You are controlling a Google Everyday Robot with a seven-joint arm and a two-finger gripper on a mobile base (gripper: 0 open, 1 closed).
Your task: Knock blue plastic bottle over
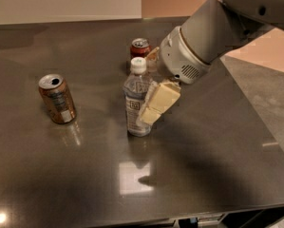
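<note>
The blue plastic bottle [134, 103], clear with a white cap and a pale label, stands upright near the middle of the dark table [213, 165]. My gripper [149, 87] comes in from the upper right and is open. Its near cream finger [159, 101] lies against the bottle's right side, over part of the label. Its far finger [153, 56] shows behind the bottle, beside the red can. The bottle's lower right side is hidden by the near finger.
A dark red soda can [140, 47] stands just behind the bottle. A brown-orange soda can [57, 99] stands to the left. The table's front edge [146, 217] runs along the bottom, and the floor shows at the right.
</note>
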